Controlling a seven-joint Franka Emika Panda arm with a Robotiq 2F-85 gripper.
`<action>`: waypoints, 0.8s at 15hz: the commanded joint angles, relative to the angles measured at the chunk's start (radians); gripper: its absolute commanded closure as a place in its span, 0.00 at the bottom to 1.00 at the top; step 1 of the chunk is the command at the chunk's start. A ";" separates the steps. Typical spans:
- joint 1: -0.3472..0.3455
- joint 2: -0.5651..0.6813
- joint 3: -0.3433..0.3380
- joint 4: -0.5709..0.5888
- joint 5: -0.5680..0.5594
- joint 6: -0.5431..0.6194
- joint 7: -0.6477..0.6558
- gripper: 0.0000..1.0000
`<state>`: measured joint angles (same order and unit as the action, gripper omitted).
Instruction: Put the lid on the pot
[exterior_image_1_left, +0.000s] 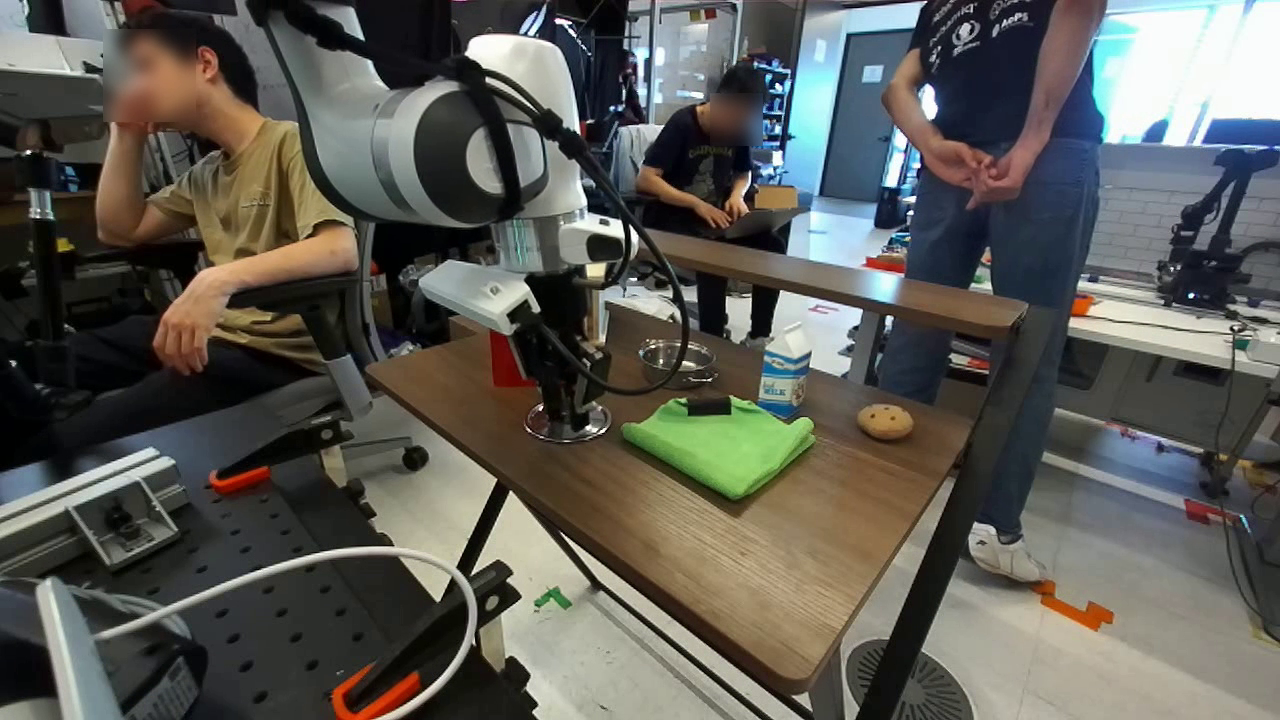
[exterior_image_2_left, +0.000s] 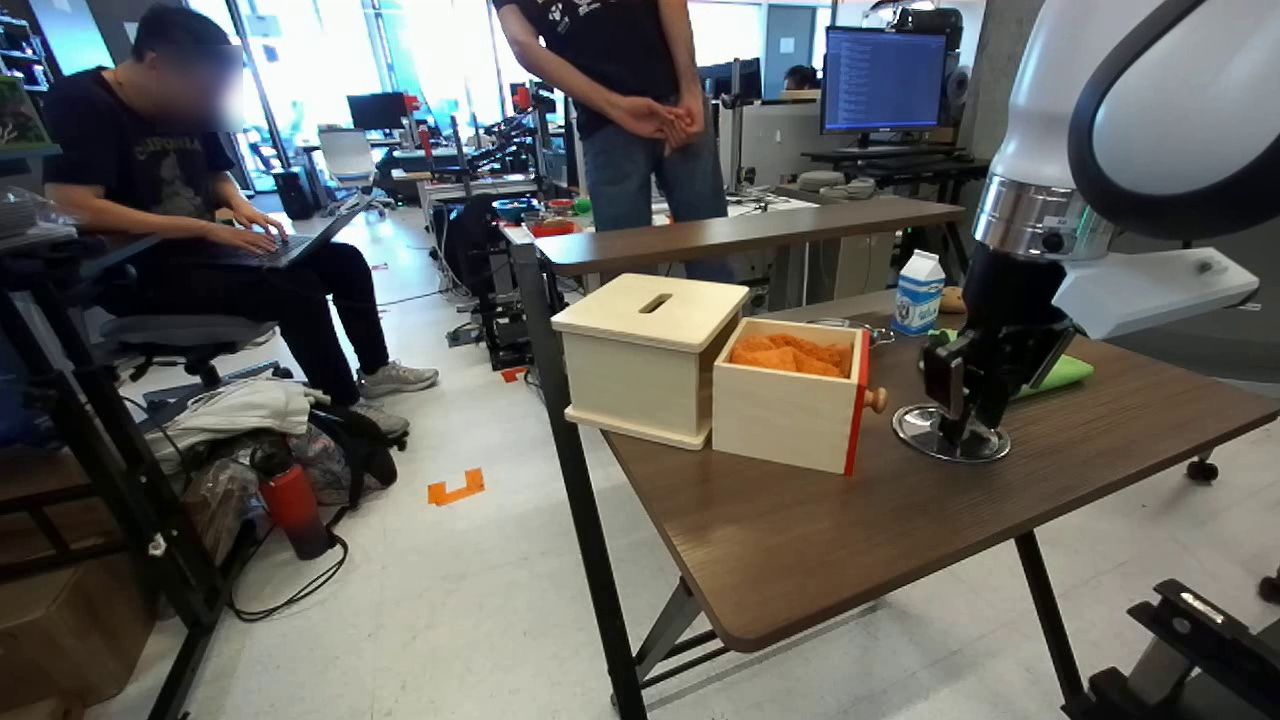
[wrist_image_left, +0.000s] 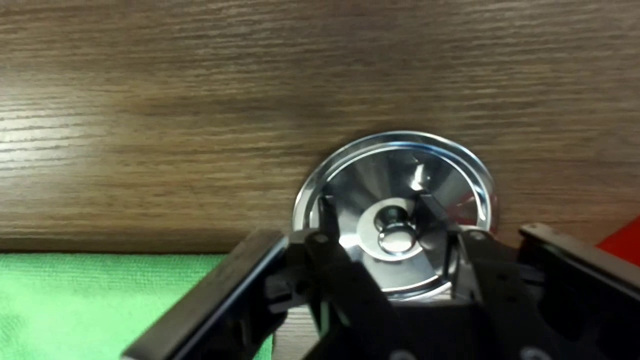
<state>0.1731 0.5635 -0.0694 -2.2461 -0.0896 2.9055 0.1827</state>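
Gripper (wrist_image_left: 379, 216) at metal lid (wrist_image_left: 392, 167) | jaws apart, knob (wrist_image_left: 396, 239) between | lid flat on wood-grain table (exterior_image_1_left: 800, 540) | metal pot (exterior_image_1_left: 657, 368) near green cloth (exterior_image_1_left: 720, 455)

In an exterior view, you have bright windows (exterior_image_1_left: 1155, 75) upper right, a grey door (exterior_image_1_left: 850, 140) left of them, and pale floor (exterior_image_1_left: 1130, 670) at lower right.
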 joint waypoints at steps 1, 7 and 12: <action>0.009 0.011 -0.006 0.009 -0.004 0.021 -0.017 0.85; -0.001 -0.007 0.006 0.001 -0.004 0.021 -0.045 0.95; -0.038 -0.072 0.048 -0.018 0.018 0.008 -0.086 0.95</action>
<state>0.1683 0.5455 -0.0567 -2.2436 -0.0888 2.9055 0.1386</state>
